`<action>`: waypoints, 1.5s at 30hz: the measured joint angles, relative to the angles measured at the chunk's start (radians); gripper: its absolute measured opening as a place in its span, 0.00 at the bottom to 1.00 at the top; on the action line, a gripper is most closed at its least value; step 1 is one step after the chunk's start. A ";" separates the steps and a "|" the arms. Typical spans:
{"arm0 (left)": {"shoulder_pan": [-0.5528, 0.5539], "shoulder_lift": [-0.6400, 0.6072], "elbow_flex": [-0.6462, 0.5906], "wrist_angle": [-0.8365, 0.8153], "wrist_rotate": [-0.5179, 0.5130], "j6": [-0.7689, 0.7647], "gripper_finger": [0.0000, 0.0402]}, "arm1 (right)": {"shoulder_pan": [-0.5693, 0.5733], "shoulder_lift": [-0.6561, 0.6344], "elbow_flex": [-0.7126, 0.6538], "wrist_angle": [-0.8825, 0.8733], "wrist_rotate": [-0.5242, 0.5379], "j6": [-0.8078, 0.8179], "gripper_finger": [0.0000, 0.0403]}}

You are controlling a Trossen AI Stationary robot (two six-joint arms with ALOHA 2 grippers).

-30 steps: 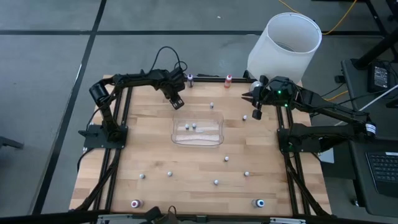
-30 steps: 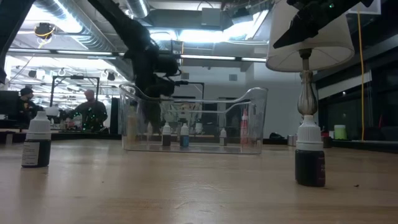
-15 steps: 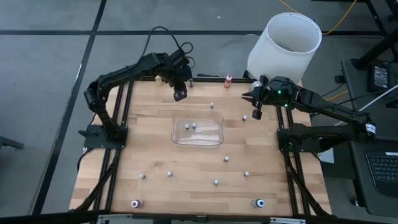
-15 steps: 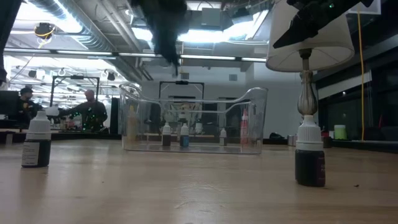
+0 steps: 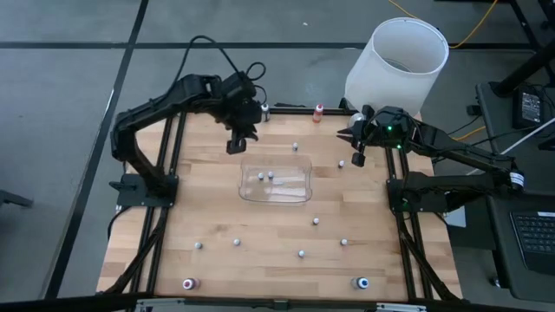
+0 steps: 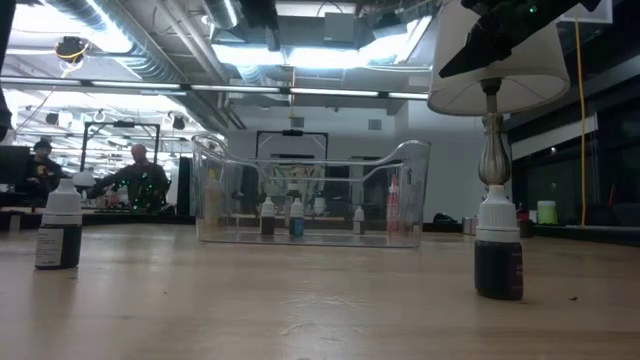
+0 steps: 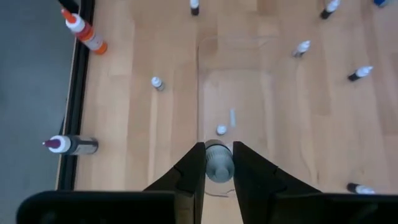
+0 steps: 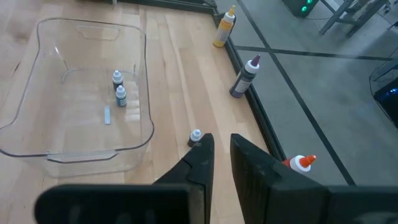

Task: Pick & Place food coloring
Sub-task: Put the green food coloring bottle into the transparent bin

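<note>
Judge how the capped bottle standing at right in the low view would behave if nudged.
The bottle stands tall on a narrow base, so it would probably tip easily. Its round body suggests it may roll once down. Being small, it is likely light.
</note>
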 joint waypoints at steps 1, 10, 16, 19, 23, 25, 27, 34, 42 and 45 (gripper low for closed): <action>-0.011 -0.007 0.000 0.000 0.000 -0.007 0.16 | 0.000 0.000 0.000 0.000 0.000 0.000 0.14; -0.145 -0.016 0.000 0.011 0.084 0.011 0.16 | 0.000 0.000 0.000 0.000 0.000 0.005 0.14; -0.231 -0.013 -0.094 0.118 0.089 0.016 0.16 | 0.000 0.000 0.000 0.000 0.000 0.005 0.14; -0.259 -0.016 -0.176 0.173 0.086 -0.001 0.16 | 0.000 0.000 0.000 0.000 0.000 0.005 0.14; -0.285 -0.012 -0.271 0.228 0.040 -0.047 0.16 | 0.000 0.000 0.000 0.000 -0.001 0.005 0.14; -0.290 -0.015 -0.312 0.264 0.003 -0.063 0.16 | 0.000 0.000 0.000 0.000 0.000 0.005 0.14; -0.290 -0.015 -0.359 0.297 -0.029 -0.078 0.16 | 0.000 0.000 0.000 0.000 0.000 0.005 0.14; -0.290 -0.014 -0.527 0.478 -0.094 -0.190 0.16 | 0.000 0.000 0.000 0.000 0.000 0.005 0.14; -0.289 -0.013 -0.687 0.666 -0.124 -0.283 0.16 | 0.000 0.000 0.000 0.000 0.000 0.001 0.14; -0.289 0.007 -0.713 0.681 -0.136 -0.284 0.16 | 0.000 0.000 0.000 0.000 -0.001 0.001 0.14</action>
